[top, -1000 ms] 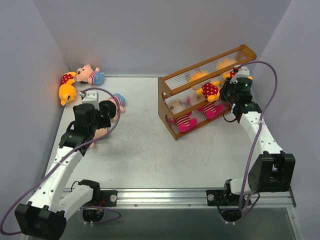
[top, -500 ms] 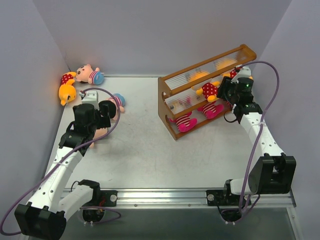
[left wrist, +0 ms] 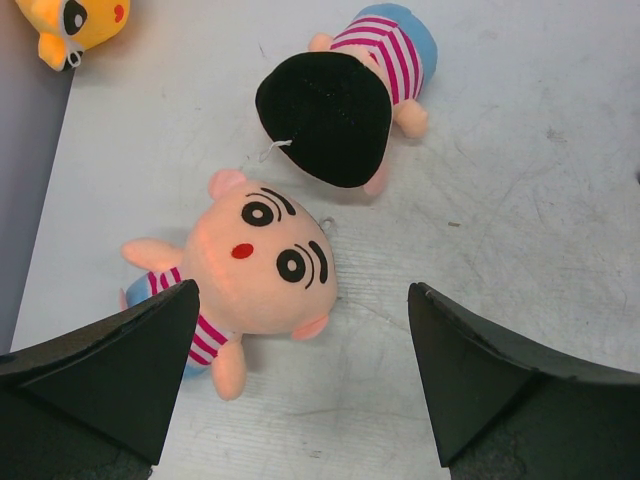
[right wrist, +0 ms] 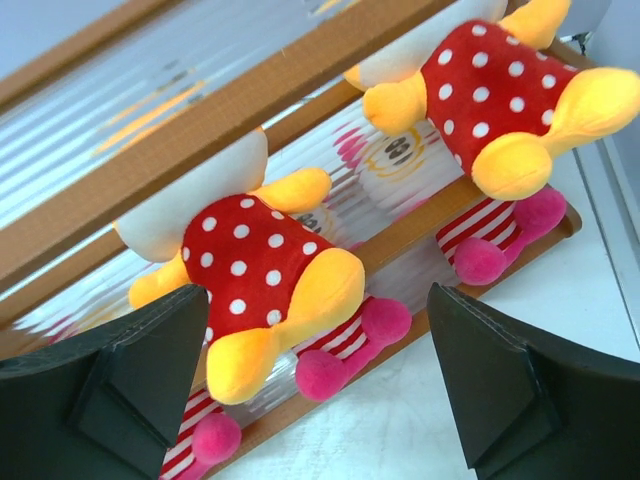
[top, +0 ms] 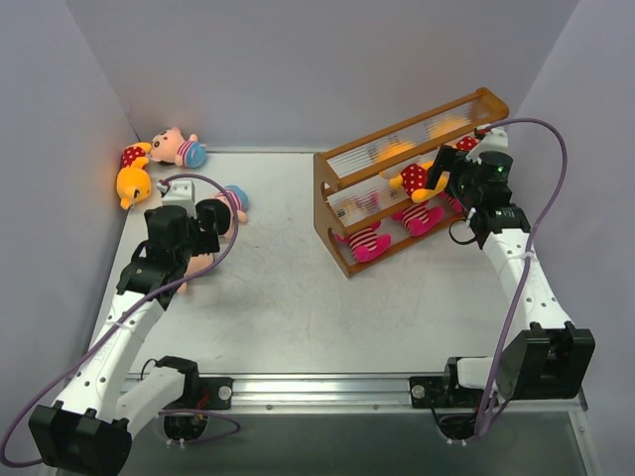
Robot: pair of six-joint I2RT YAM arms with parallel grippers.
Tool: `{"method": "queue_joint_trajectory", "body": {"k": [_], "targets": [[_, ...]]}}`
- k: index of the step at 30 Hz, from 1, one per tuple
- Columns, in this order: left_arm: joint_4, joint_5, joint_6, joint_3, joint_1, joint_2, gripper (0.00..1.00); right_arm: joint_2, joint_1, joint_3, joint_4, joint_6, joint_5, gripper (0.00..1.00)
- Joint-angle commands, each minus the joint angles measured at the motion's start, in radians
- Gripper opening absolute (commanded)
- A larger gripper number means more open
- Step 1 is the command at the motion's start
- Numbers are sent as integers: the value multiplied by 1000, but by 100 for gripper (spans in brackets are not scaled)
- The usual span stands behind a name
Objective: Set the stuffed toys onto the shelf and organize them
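A yellow bear in red polka dots lies on the orange-brown shelf, its head hidden behind the rail. The right gripper and left gripper stand spread, empty.

Grey table with shelf, loose dolls.

I am working over a pale grey tabletop, matt and lightly scuffed, with faint scratches showing up close. Plain lavender-grey walls are closing it in: a back wall, a left wall and a right wall, all bare. A grooved metal rail is running along the near edge. Soft, even light is filling the space, leaving only faint shadows.
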Motion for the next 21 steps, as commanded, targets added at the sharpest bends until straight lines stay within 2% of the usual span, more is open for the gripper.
{"method": "queue_joint_trajectory", "body": {"k": [1,2,12,18,21], "targets": [[51,-3,-3,4,-4,-7,94,-77,8,81,-41,14,30,97],[51,-3,-6,3,-4,-5,94,-97,5,98,-52,19,35,99],[37,69,-106,56,42,90,94,-265,6,104,-115,0,31,100],[17,76,-193,143,141,182,94,-359,20,32,-77,-4,15,100],[33,92,-252,171,230,237,94,-384,61,-5,-74,-15,13,100]]}}
